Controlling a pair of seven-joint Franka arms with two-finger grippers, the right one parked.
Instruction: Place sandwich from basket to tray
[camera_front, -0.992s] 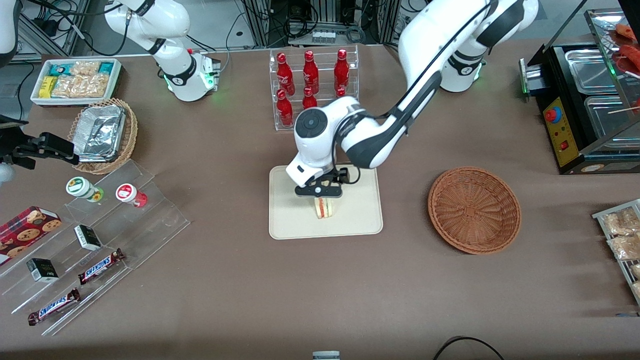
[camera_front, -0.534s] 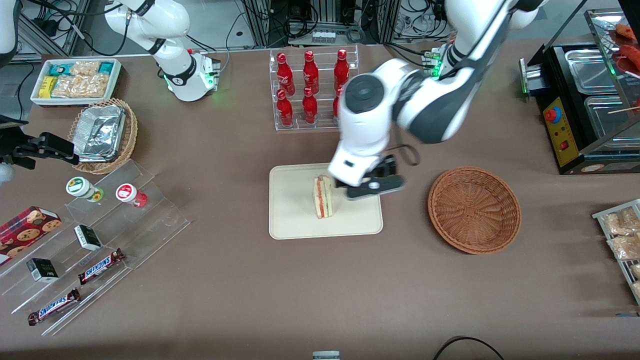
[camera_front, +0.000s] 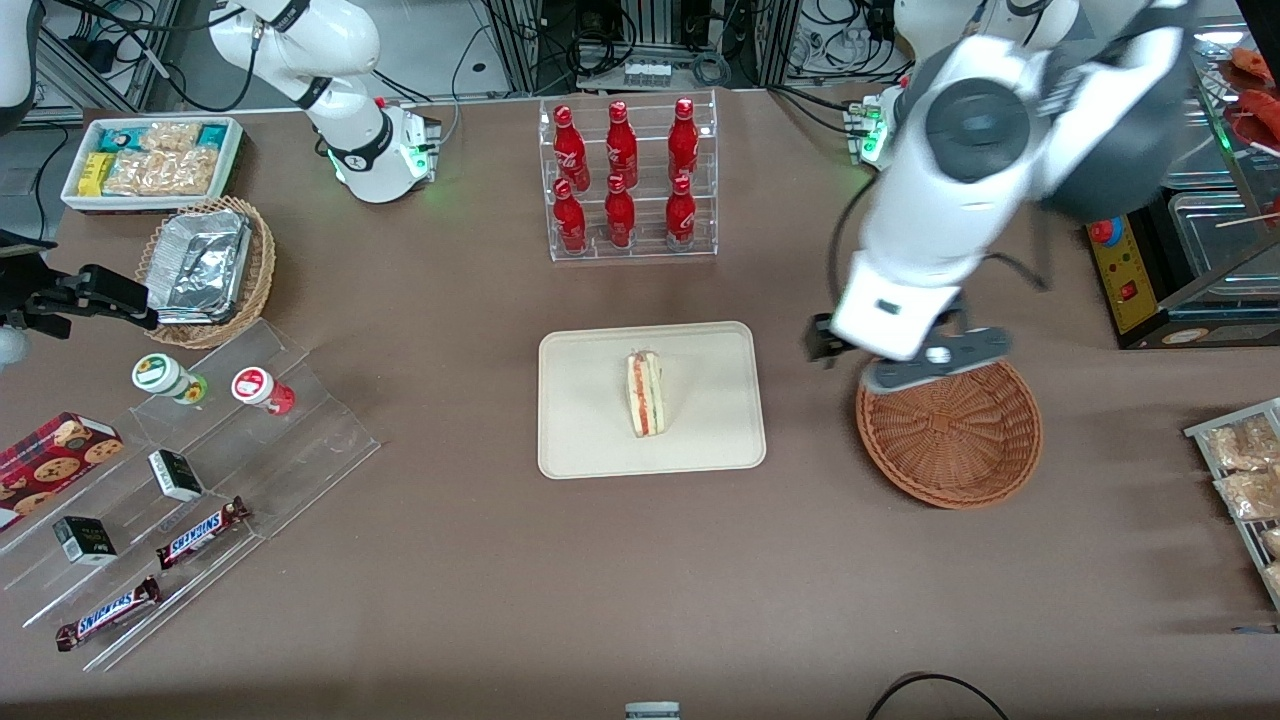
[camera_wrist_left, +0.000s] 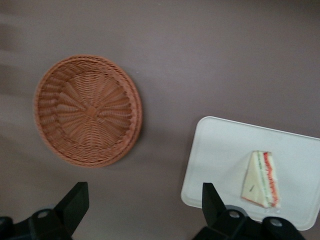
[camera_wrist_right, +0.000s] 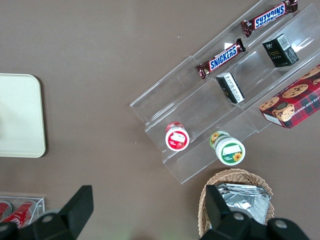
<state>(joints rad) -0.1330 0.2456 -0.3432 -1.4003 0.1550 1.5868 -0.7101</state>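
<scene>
On the brown table (camera_front: 480, 560), your sandwich (camera_front: 645, 393) stands on the tray (camera_front: 590, 440); gripper (camera_front: 905, 360), jaws apart, hovers above the basket (camera_front: 950, 440). Just retreat.

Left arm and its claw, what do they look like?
The left arm has glossy white shells with dark grey joint sections and a round grey cap; a black cable loops beside its wrist. Its claw is black, with two wedge-shaped fingers, above the basket.
</scene>
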